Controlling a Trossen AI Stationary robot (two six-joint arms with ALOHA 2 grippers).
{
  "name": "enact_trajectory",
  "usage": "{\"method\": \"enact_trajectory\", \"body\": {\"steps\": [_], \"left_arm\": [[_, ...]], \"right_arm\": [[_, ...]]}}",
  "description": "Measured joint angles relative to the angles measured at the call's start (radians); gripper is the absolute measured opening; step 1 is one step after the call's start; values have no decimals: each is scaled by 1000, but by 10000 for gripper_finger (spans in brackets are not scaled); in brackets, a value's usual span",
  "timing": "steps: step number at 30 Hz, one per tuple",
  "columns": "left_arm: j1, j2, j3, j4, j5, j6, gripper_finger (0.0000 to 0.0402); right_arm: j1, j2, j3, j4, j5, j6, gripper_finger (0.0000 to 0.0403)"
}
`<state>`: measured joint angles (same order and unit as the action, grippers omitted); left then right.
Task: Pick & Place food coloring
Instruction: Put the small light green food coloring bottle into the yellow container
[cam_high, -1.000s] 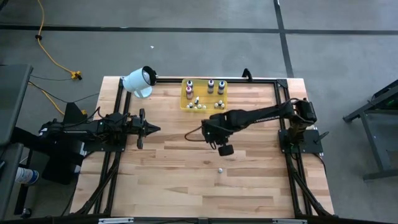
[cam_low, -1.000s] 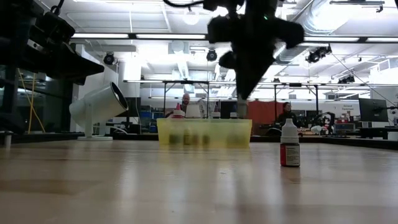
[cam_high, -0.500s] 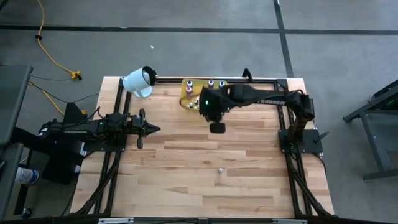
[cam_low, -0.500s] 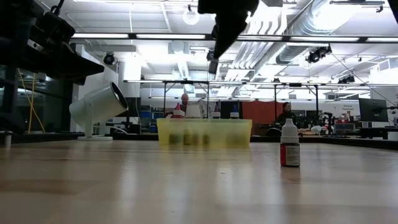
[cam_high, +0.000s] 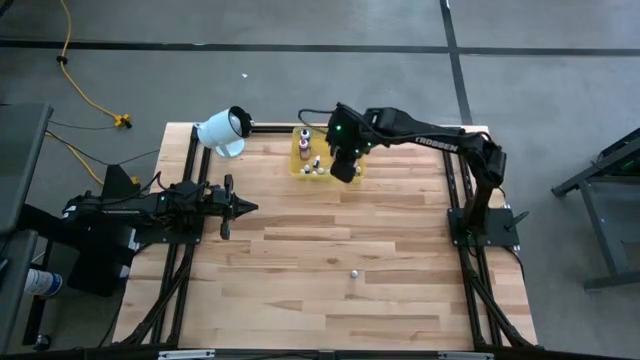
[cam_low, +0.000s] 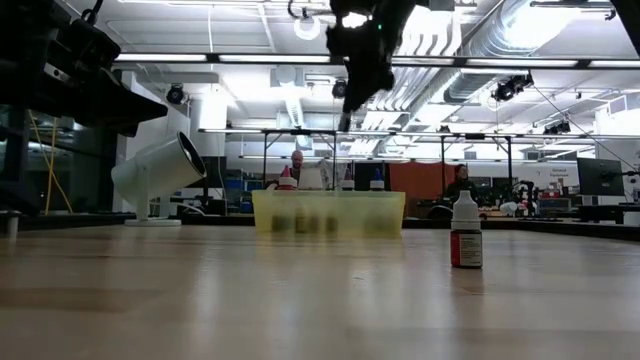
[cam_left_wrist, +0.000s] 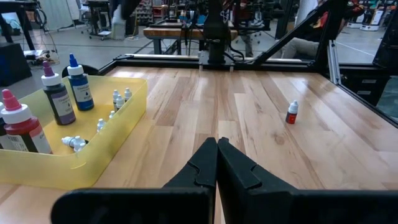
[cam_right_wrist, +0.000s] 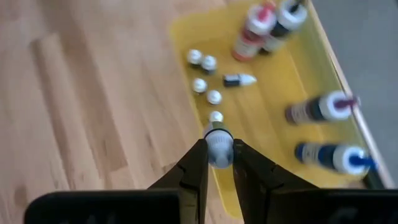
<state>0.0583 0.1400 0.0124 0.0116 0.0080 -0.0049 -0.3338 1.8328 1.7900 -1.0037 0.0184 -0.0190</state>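
Observation:
My right gripper (cam_high: 343, 170) hangs over the near part of the translucent yellow tray (cam_high: 300, 165), shut on one small whitish dropper bottle (cam_right_wrist: 219, 149). In the tray, several tiny droppers (cam_right_wrist: 206, 81) stand upright and one (cam_right_wrist: 239, 79) lies on its side. Taller red, purple and blue bottles (cam_right_wrist: 320, 107) lie farther back in it. Another small dropper (cam_high: 353, 272) stands alone on its base on the wood, also seen in the low view (cam_low: 465, 232) and the left wrist view (cam_left_wrist: 291, 112). My left gripper (cam_high: 250, 208) waits shut at the table's left side. My right gripper pinches the small dropper bottle between its two fingers (cam_right_wrist: 196, 163), one on each side of the round white body (cam_right_wrist: 219, 155). The fingers point down from above. The bottle is lifted clear, over the tray's near edge (cam_right_wrist: 227, 193).
A big white cylinder (cam_high: 224, 130) lies at the far left corner beside the tray. A black frame rail (cam_high: 420, 127) runs along the far edge and down both sides. Bare wood (cam_high: 300, 290) spreads between the tray and the near edge.
My right gripper has risen and travelled from the middle of the table toward the far edge, ending above the yellow tray with the small bottle between its fingers. The lone dropper on the wood has stayed where it was.

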Motion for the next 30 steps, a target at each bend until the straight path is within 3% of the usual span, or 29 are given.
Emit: {"method": "enact_trajectory", "body": {"steps": [5,10,30], "left_arm": [[0,0,0,0,0,0,0],[0,0,0,0,0,0,0],[0,0,0,0,0,0,0]], "right_arm": [[-57,0,-79,47,-1,211,51],[-88,1,-151,133,-3,306,54],[-185,228,-115,150,-54,386,55]]}}
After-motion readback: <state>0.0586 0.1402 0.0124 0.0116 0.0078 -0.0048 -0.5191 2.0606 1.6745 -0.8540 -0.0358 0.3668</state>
